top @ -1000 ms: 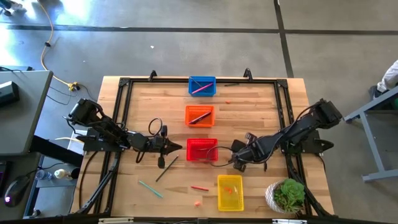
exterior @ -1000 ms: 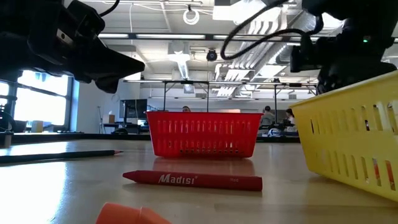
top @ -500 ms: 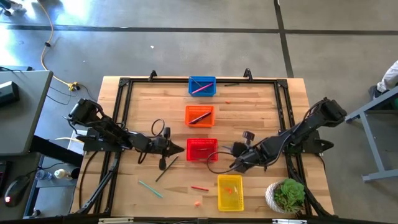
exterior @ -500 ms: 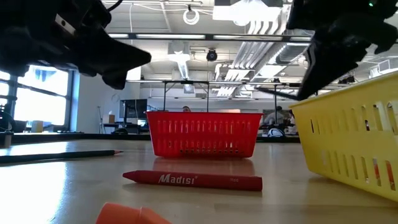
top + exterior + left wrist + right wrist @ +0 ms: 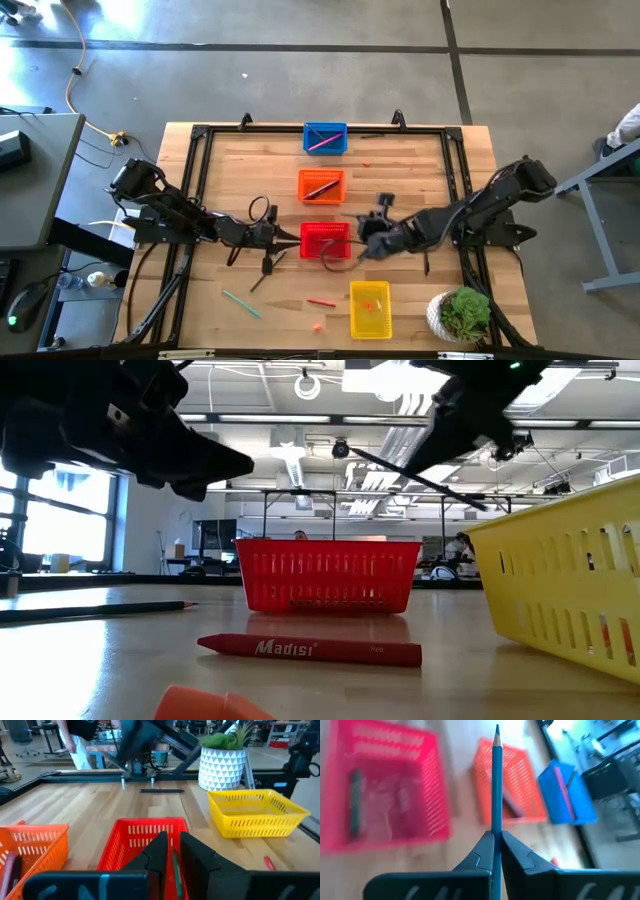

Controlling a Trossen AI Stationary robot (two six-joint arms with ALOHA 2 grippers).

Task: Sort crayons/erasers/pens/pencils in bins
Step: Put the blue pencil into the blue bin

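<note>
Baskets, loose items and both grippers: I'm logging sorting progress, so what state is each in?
Blue basket: holds a pink stick.
Orange basket: holds a dark stick.
Red basket: holds a green stick.
Yellow basket: holds an orange-red lump.
Red crayon: lying loose on the table.
Right gripper: shut on a blue pencil.
Left gripper: narrow gap, empty.

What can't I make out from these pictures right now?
- Red bin contents: right wrist view blurred; a green stick shows, type unclear.
- Yellow bin: low view, cut by the right edge.
- Eraser: low view, cut by the bottom edge.
</note>
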